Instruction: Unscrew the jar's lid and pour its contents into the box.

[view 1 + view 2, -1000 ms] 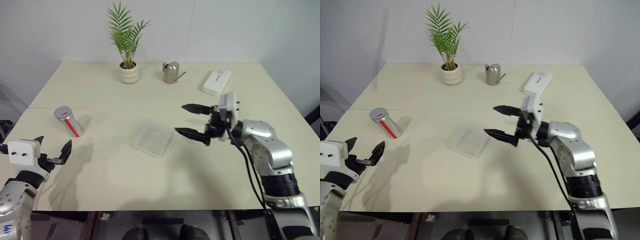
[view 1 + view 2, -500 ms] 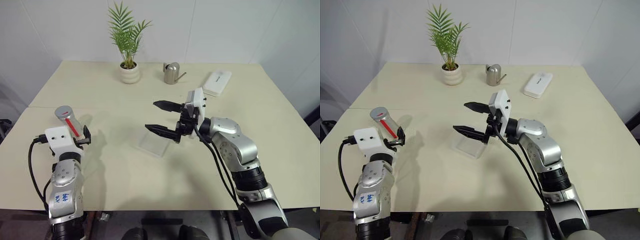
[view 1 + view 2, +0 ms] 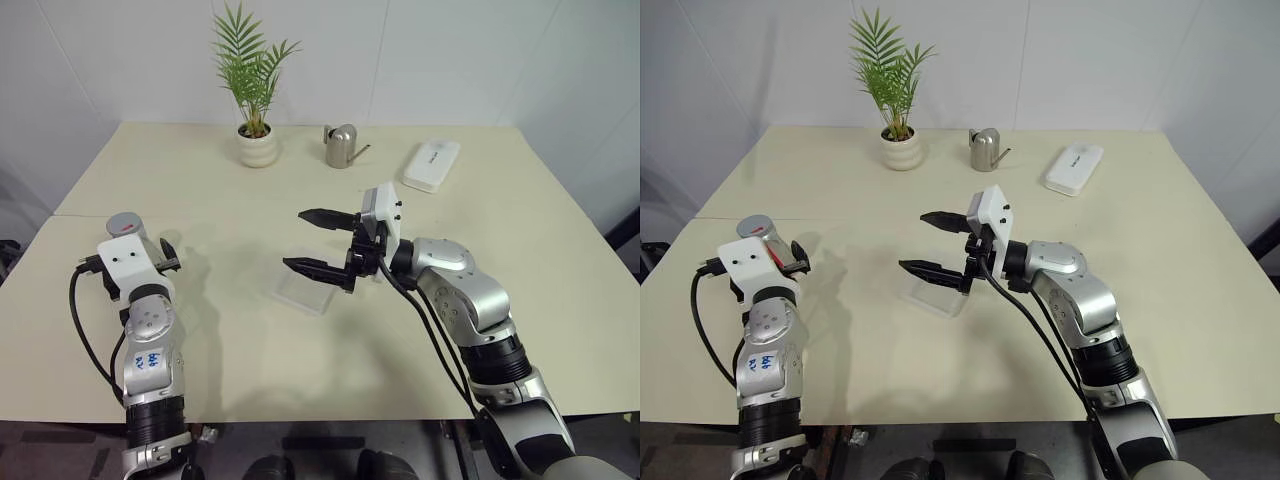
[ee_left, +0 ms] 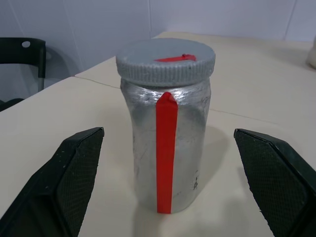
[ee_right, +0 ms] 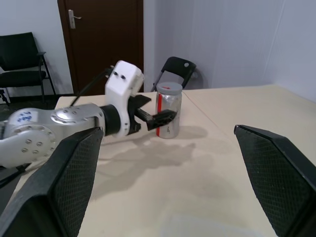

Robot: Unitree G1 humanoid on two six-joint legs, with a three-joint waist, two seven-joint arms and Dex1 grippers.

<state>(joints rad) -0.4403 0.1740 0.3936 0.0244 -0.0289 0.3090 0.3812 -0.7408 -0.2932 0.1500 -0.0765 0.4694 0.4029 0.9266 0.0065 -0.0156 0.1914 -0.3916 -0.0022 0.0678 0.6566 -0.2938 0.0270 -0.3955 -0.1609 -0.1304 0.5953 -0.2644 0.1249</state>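
Cream table [image 3: 500, 300], seam across the near left part. On it: jar [image 4: 165, 128] upright at left, lid [image 4: 166, 61] on; clear box [image 3: 305, 290] mid-table; potted palm [image 3: 257, 145], steel watering can [image 3: 341, 146], white flat case [image 3: 432, 165] along the far side.

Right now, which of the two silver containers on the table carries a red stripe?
The jar with the grey lid, standing between the left fingers; the watering can is plain steel.
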